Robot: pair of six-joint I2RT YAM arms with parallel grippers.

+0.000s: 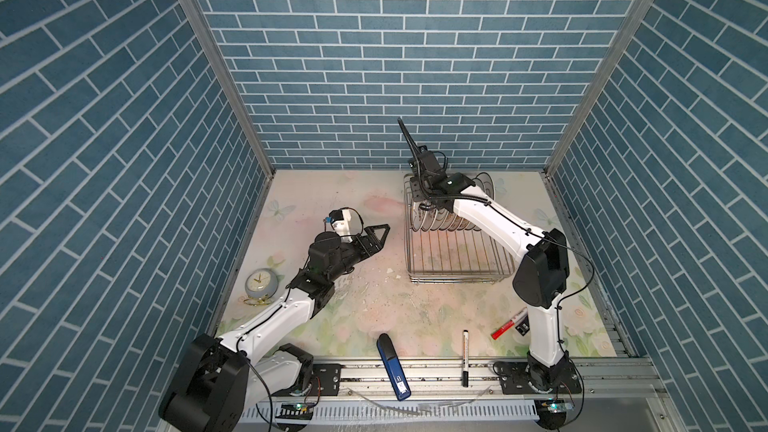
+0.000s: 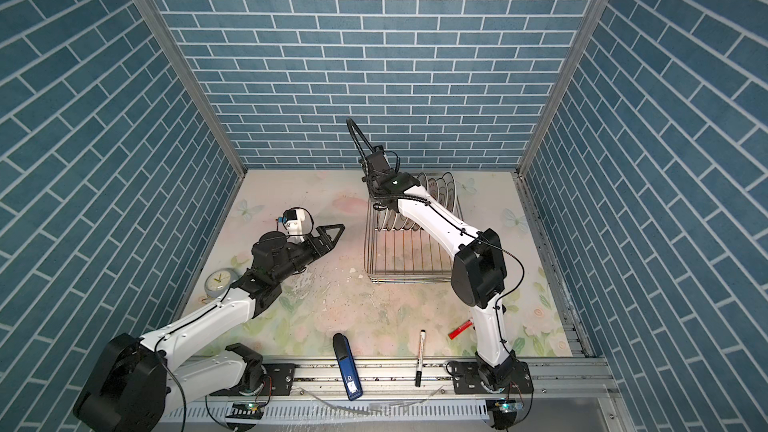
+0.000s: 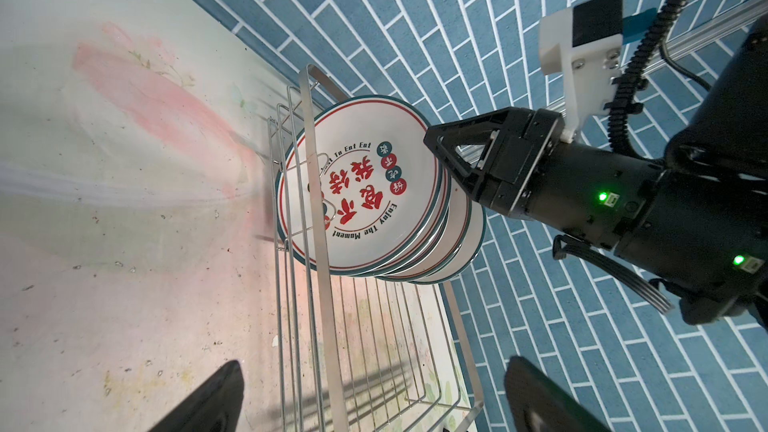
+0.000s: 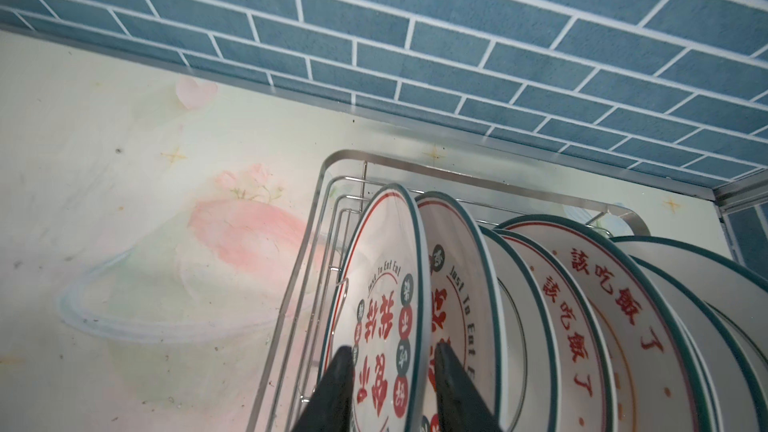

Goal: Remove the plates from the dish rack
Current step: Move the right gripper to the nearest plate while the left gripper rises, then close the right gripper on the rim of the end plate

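The left gripper [image 1: 380, 233] hangs wide open and empty over the table [image 1: 374, 305], well left of the rack [image 1: 453, 261]. The plates [image 4: 590, 284] stand on edge at the rack's far end, so unloading looks barely begun. The right gripper [image 4: 394, 347] has its fingers close on either side of the end plate [image 4: 386, 268]; whether they pinch it I cannot tell. Next it likely needs a firm grip, then a straight lift clear of rack and neighbour.

Floral tabletop [image 1: 374, 309]: dish rack [image 1: 453, 281], clock [image 1: 259, 284], red marker [image 1: 508, 326], black pen [image 1: 465, 357], blue object [image 1: 392, 367].
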